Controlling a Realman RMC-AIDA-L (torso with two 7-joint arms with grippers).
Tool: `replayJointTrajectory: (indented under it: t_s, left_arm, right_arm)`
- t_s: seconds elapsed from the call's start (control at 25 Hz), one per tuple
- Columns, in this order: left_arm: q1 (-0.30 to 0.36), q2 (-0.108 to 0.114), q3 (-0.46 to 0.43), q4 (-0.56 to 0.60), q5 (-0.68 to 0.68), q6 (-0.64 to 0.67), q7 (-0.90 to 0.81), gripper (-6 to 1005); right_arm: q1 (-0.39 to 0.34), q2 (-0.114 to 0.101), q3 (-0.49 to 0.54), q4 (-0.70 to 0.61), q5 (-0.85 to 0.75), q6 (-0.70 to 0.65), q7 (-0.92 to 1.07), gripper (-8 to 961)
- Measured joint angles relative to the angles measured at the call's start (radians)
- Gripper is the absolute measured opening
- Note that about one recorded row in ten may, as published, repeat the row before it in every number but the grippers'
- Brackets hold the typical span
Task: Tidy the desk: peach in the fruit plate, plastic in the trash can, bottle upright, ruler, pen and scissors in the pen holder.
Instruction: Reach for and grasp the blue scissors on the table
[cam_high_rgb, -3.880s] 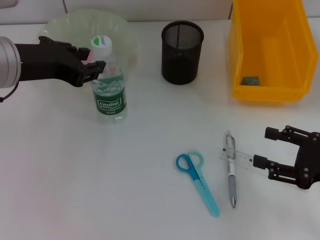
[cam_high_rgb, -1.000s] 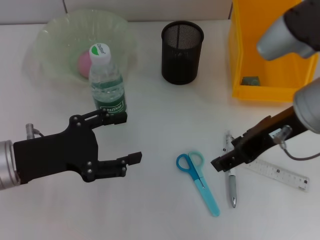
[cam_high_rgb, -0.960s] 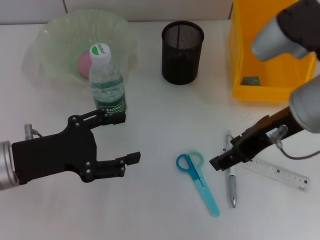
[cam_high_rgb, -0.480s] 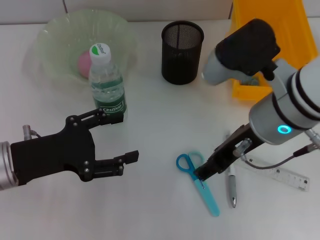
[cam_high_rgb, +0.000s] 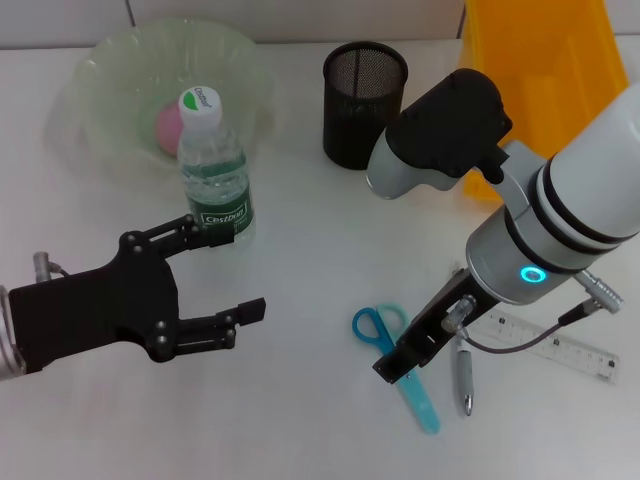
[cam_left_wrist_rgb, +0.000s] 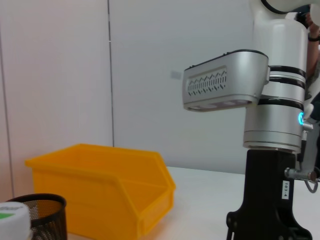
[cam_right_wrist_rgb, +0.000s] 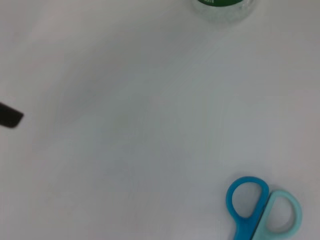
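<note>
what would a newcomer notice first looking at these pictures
The big white right arm, reaching in over the desk, with its black right gripper low over the blue scissors lying flat near the front. Next, the black left gripper, open and empty, in front of the upright clear plastic water bottle. Behind stand a black mesh pen holder and a yellow bin.

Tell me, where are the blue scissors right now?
In the head view the blue scissors lie flat on the white desk, front and right of centre, under the right gripper, with the pen and ruler just to their right.
</note>
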Motion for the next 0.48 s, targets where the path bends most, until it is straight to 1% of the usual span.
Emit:
replayJointTrajectory:
  t_s: [0.48]
  left_arm:
    - [-0.001,0.000,-0.019,-0.026,0.000,0.018,0.022,846]
  right_arm:
    - [0.034,0.000,-0.013,0.076,0.000,0.030,0.001,745]
